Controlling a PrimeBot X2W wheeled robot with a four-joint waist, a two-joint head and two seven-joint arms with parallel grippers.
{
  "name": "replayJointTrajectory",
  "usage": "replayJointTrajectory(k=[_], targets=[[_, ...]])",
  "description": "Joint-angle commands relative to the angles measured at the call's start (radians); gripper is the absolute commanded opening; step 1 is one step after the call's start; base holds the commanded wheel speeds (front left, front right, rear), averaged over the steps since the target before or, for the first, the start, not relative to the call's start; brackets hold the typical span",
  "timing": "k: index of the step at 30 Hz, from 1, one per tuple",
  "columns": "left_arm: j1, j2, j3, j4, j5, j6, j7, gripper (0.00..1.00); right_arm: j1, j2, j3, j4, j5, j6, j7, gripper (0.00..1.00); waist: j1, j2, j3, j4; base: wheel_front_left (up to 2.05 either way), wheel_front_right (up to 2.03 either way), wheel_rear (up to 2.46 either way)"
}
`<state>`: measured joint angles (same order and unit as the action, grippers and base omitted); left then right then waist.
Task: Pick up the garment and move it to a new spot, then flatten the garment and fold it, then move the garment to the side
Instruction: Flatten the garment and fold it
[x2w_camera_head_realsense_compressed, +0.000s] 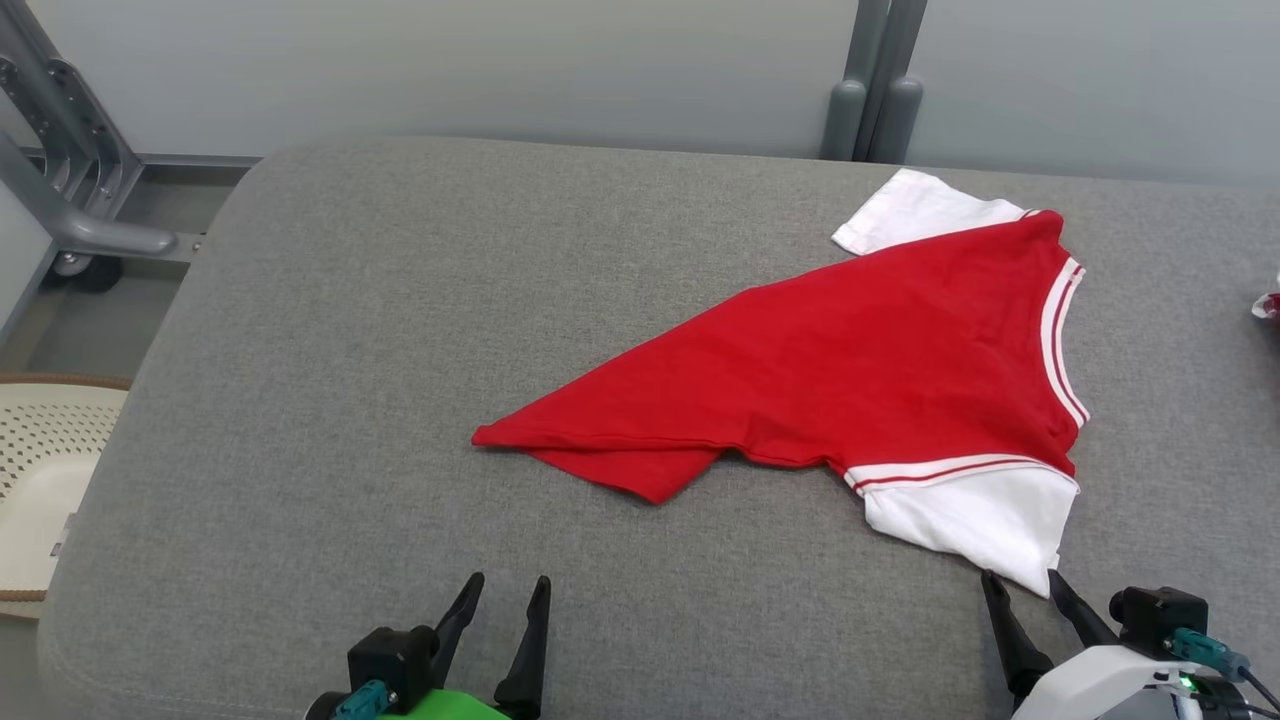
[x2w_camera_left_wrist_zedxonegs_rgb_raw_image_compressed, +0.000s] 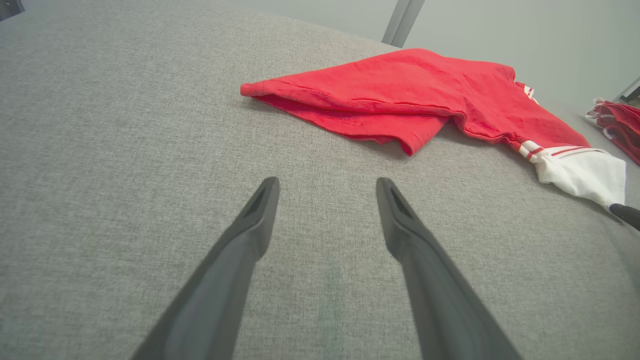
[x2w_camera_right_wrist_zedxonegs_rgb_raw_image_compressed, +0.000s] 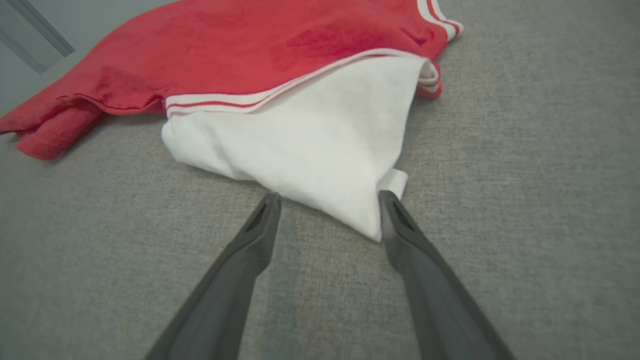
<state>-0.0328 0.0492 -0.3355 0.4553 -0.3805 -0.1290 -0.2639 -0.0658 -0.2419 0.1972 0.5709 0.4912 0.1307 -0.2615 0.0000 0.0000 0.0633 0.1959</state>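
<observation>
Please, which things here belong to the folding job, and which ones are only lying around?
For the job:
- red and white shirt
- grey padded surface under it
- left hand and right hand, both open

Just lying about:
- cream perforated object
- metal frame
- red cloth bundle at the surface's far right
</observation>
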Motion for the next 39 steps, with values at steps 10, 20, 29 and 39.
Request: replayJointTrajectory(k=[10, 20, 29, 39], targets=[[-0.01, 0.003, 0.0, 0.004, 0.004, -0.003, 0.0, 1.0, 0.002, -0.005, 0.032, 0.035, 0.014, 0.0, -0.004, 0.87, 0.0, 0.0, -0.003, -0.009, 0.0, 0.0, 0.0], [0.011, 0.003, 0.021, 0.013, 0.015, -0.003, 0.0, 1.0, -0.049, -0.02, 0.027, -0.102, 0.071, 0.0, -0.004, 0.0, 0.0, 0.0, -0.029, -0.024, 0.0, 0.0, 0.0], [0.03, 0.003, 0.024, 0.009, 0.004, -0.003, 0.0, 1.0, -0.045, -0.138, 0.05, -0.291, 0.241, 0.0, 0.081, 0.0, 0.0, 0.0, -0.06, -0.079, 0.0, 0.0, 0.0], [0.04, 0.003, 0.028, 0.006, -0.009, -0.003, 0.0, 1.0, 0.094, -0.235, -0.045, -0.413, 0.322, 0.0, 0.143, 1.0, 0.0, 0.0, -0.066, -0.154, 0.0, 0.0, 0.0]])
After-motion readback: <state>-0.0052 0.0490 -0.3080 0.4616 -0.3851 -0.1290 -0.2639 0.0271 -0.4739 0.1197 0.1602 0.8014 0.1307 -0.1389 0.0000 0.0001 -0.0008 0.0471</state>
